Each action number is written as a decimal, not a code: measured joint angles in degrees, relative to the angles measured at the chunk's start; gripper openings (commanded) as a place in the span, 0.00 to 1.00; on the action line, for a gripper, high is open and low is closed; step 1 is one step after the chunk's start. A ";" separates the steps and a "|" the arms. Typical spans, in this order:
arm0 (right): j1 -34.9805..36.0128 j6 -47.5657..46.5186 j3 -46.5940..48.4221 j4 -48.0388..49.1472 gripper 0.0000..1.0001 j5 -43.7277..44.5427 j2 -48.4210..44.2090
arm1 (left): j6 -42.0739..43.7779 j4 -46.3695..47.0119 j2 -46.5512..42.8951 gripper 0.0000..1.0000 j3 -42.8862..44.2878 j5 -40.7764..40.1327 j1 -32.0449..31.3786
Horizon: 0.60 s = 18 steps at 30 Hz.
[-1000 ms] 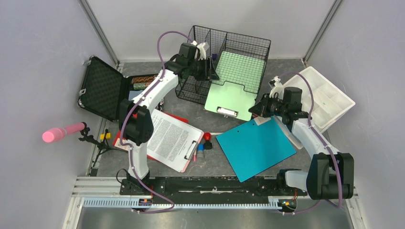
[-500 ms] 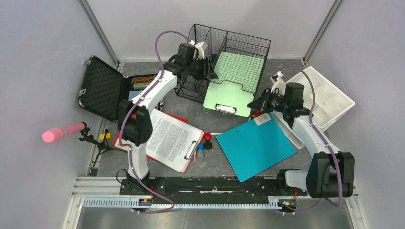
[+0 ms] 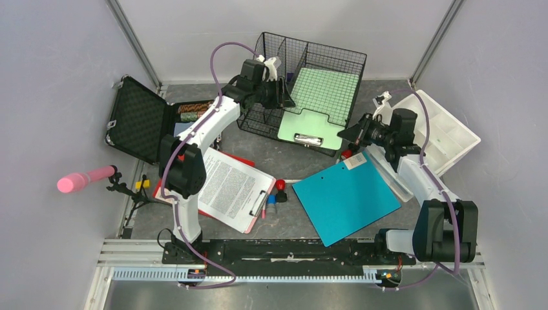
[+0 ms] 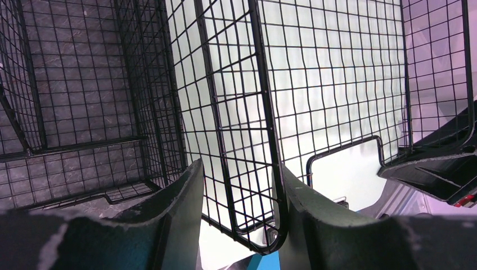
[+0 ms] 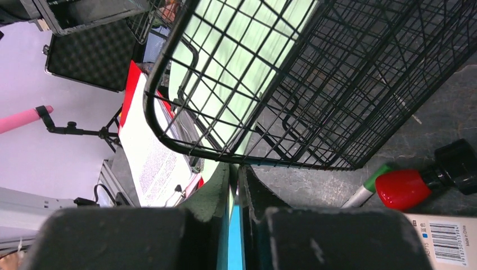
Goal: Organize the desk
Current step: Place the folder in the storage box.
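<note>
On the dark stone-look desk [image 3: 284, 161] stands a black wire basket [image 3: 336, 61]. A pale green clipboard [image 3: 310, 126] lies half inside it, clip end sticking out toward me. My left gripper [image 3: 282, 97] straddles the basket's front divider wall, and in the left wrist view the mesh fills the gap of that gripper [image 4: 239, 169], its rim wire against the right finger. My right gripper [image 3: 344, 134] is at the clipboard's near right corner. In the right wrist view this gripper [image 5: 234, 169] is nearly closed, with the thin green edge between its fingers.
A teal clipboard [image 3: 346, 197] lies front right and a red clipboard with a printed sheet [image 3: 229, 187] front left, with small markers [image 3: 279, 192] between them. An open black foam case [image 3: 139, 119] stands at the left, a white compartment tray [image 3: 442, 132] at the right, and the rail [image 3: 284, 252] along the near edge.
The green clipboard has slid farther into the basket, and my right gripper has moved away from me with it. The left arm has stayed put.
</note>
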 measured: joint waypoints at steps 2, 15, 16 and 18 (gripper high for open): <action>-0.26 0.28 -0.02 0.79 0.20 0.00 0.00 | 0.00 0.11 -0.09 0.02 -0.13 -0.02 -0.04; -0.70 -4.09 -1.27 -0.13 0.62 0.76 -0.52 | -0.04 0.48 -0.09 0.02 -0.13 -0.68 -0.63; -0.79 -5.09 -1.31 -0.70 0.65 1.03 -0.52 | -0.04 0.46 -0.09 0.02 -0.13 -0.66 -0.63; -0.98 -6.45 -1.33 -1.07 0.71 1.25 -0.59 | -0.04 0.35 -0.09 0.02 -0.11 -0.66 -0.63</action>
